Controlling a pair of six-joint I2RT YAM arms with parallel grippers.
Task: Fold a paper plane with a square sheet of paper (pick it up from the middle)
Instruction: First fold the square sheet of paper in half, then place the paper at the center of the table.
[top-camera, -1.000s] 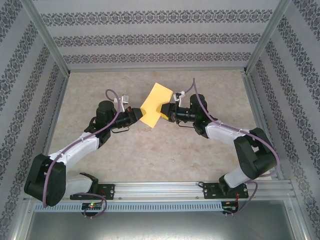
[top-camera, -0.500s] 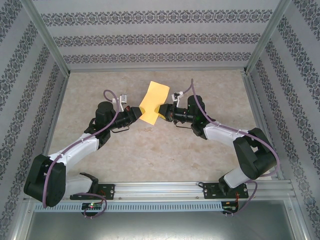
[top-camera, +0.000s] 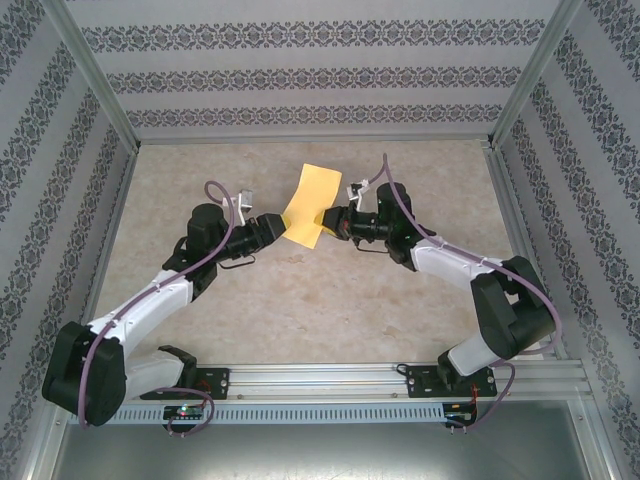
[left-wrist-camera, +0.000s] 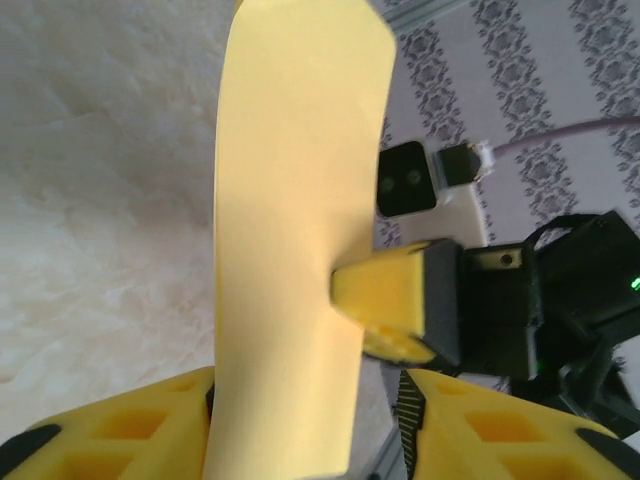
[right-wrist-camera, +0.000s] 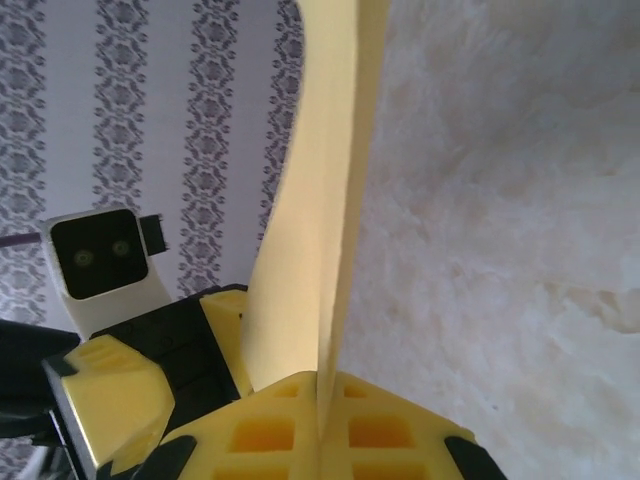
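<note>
The square sheet of paper (top-camera: 312, 204) is mustard yellow and shows as a narrow upright strip held off the table between the two arms. My right gripper (top-camera: 327, 218) is shut on its right edge. In the right wrist view the two fingers (right-wrist-camera: 390, 425) pinch the paper (right-wrist-camera: 315, 200), which shows two layers. My left gripper (top-camera: 277, 228) stands open around the paper's lower left end. In the left wrist view the paper (left-wrist-camera: 295, 220) lies against the left finger (left-wrist-camera: 110, 430), with a gap to the right finger (left-wrist-camera: 510, 430). The right gripper's pads (left-wrist-camera: 385, 300) press on its edge.
The beige marbled tabletop (top-camera: 300, 300) spreads below both arms. Patterned walls (top-camera: 300, 75) and metal posts close the back and sides. A rail (top-camera: 330, 378) with the arm bases runs along the near edge.
My left gripper has opened its jaws from around the paper. My right gripper has closed onto the paper's right edge. The sheet has shifted slightly up and stands straighter.
</note>
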